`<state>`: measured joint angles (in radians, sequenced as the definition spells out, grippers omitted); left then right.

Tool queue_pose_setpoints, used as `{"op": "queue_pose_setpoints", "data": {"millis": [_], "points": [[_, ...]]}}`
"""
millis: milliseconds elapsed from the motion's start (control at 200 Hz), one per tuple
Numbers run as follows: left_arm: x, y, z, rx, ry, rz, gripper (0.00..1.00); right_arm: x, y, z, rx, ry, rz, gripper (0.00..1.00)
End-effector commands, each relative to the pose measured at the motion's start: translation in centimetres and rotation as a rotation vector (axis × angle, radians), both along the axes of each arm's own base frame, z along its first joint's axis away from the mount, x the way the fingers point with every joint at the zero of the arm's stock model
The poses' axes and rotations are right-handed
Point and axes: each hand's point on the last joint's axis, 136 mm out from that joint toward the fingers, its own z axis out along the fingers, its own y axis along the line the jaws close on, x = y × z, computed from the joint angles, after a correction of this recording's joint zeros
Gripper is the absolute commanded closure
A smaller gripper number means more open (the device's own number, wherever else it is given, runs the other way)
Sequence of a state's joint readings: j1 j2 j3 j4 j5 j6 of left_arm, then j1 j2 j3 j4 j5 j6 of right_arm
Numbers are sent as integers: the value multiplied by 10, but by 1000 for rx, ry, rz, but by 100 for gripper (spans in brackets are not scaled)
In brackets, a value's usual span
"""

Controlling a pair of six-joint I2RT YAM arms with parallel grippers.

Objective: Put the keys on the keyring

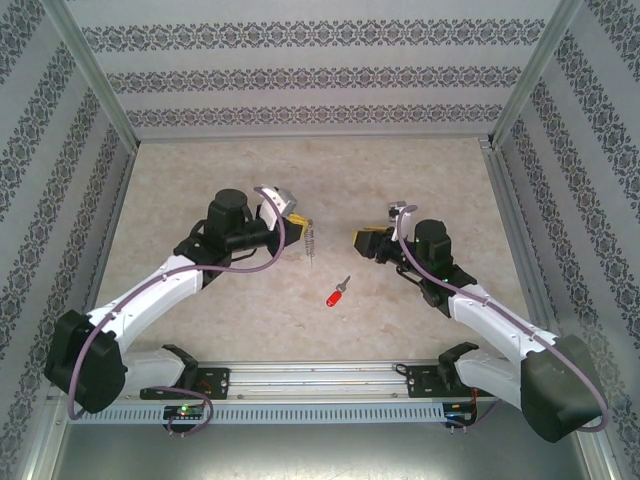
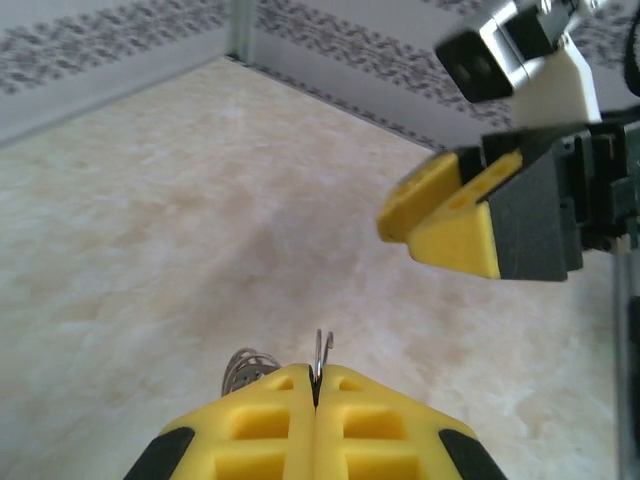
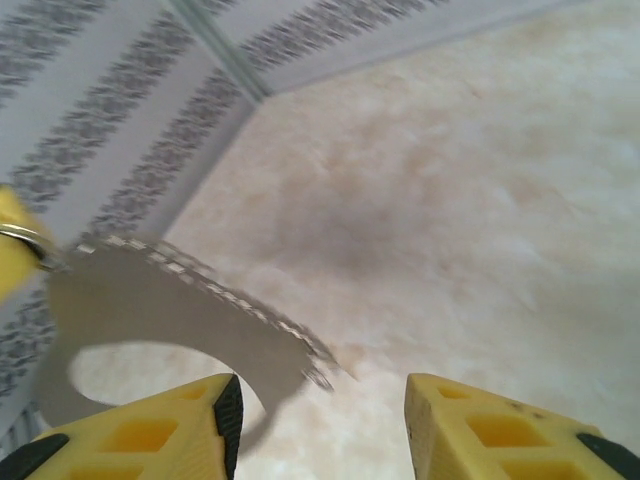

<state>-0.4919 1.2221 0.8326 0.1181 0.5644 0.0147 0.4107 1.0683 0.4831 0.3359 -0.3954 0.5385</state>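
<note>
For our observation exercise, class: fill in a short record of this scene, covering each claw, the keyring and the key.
left claw: shut on the keyring
right claw: open, empty, facing the left claw
red-headed key: lying on the table, untouched
key on keyring: not yet

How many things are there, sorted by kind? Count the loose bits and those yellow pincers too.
red-headed key, lying on the table: 1
keyring, clamped in the left pincer: 1
pincers, the left one shut, the right pincer open: 2
Total: 4
</note>
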Motion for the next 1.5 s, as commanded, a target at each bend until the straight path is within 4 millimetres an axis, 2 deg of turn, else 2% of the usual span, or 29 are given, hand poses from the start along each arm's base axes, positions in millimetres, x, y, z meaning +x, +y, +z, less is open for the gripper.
{"op": "queue_pose_setpoints", "data": {"millis": [0,165,425,894,1179,1494], "points": [[16,13,36,-93,-147,151,100,-6,-18,-47,-108,177,-137,54],[19,26,36,-134,-176,234,100,-23,-16,-90,-231,309,-213,54],[25,36,34,-144,-166,304,100,-40,1,-122,-413,396,-248,58],[14,53,48,-147,-254,347,100,-48,35,-133,-582,432,-202,59],[6,64,52,-138,-293,369,100,-56,39,-147,-680,439,-217,59],[-1,64,53,-144,-301,351,100,-58,42,-153,-732,438,-227,62]]}}
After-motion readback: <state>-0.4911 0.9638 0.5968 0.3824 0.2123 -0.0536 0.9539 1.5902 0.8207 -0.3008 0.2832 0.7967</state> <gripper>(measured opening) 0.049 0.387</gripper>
